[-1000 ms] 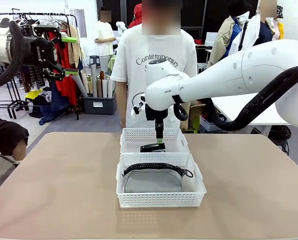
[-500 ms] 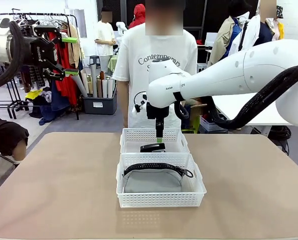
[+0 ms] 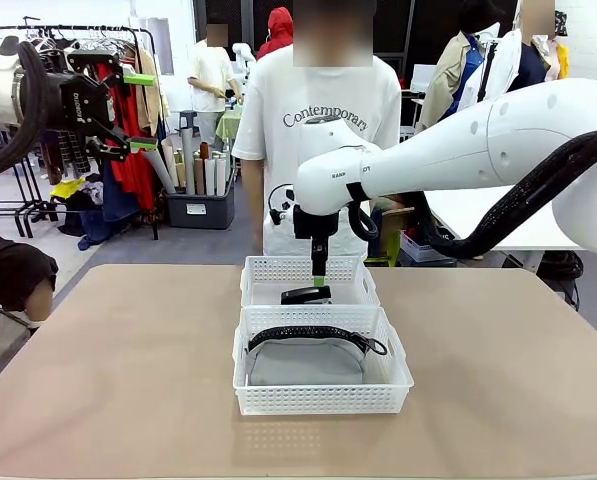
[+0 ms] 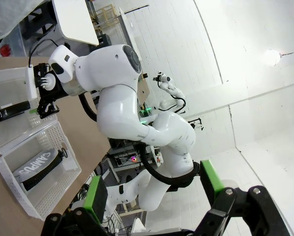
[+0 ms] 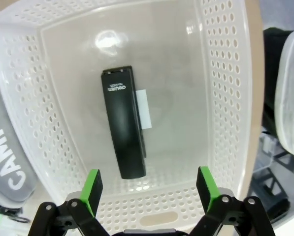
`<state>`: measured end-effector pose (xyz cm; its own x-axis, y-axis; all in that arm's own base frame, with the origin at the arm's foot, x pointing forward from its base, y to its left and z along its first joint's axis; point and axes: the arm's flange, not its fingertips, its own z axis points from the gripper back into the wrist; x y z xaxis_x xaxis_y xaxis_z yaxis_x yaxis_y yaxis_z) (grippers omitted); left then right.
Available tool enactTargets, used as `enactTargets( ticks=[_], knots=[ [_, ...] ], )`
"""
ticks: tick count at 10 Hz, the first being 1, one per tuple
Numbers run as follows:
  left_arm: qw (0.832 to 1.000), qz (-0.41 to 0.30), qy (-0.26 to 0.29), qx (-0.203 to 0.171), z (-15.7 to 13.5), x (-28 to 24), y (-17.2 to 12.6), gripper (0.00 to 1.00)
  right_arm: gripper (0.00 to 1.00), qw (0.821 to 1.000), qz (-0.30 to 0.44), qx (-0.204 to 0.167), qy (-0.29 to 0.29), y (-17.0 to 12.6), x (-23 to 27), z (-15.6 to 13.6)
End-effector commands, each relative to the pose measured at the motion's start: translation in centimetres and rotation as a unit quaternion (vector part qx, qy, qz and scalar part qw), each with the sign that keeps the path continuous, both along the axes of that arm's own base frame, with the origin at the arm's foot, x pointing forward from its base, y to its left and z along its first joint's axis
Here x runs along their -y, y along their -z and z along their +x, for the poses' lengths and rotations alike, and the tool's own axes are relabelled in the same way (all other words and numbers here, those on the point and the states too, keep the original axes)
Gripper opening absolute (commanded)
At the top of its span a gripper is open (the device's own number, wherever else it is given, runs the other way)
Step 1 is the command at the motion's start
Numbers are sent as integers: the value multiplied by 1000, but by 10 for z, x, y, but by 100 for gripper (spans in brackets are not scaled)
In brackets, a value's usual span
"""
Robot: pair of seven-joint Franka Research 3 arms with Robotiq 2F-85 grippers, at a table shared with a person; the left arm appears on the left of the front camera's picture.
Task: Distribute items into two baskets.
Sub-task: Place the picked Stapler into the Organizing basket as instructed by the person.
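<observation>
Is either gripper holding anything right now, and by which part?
Nothing held. The right gripper hangs open over the small black stapler in the white lattice basket; the left gripper is open.

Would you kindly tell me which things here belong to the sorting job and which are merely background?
Job:
- grey pouch in near basket
- black stapler in far basket
- right pincer, open above it

Background:
- clothes rack
- grey bin

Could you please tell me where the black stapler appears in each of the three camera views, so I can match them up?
Front view: the black stapler lies in the far basket, just below the right gripper.
Left wrist view: at the far left edge, inside the upper basket.
Right wrist view: centre of the picture, on the basket floor.
Shared landmark: the grey pouch in the neighbouring basket.
</observation>
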<state>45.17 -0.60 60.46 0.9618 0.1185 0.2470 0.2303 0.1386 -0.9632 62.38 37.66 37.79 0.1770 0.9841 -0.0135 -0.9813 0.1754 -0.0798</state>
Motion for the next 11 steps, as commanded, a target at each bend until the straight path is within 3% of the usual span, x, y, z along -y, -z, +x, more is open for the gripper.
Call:
enactTargets(
  ticks=[1, 3, 4, 5, 7, 11],
  knots=[
    [1000, -3, -2, -1, -1, 1, -2, 100, 100, 998, 37, -50, 33, -25, 11, -3],
    [1000, -3, -2, -1, -1, 1, -2, 100, 100, 994, 54, -70, 60, -50, 29, -2],
    [1000, -3, -2, -1, -1, 1, -2, 100, 100, 990, 71, -109, 60, -63, 42, -1],
    [1000, -3, -2, -1, -1, 1, -2, 100, 100, 980, 87, -156, 93, -76, 62, 3],
    [1000, -3, -2, -1, -1, 1, -2, 100, 100, 948, 144, -204, 195, -103, 109, 6],
    [1000, -3, -2, -1, -1, 1, -2, 100, 100, 907, 220, -179, 311, -148, 183, -10]
  ],
)
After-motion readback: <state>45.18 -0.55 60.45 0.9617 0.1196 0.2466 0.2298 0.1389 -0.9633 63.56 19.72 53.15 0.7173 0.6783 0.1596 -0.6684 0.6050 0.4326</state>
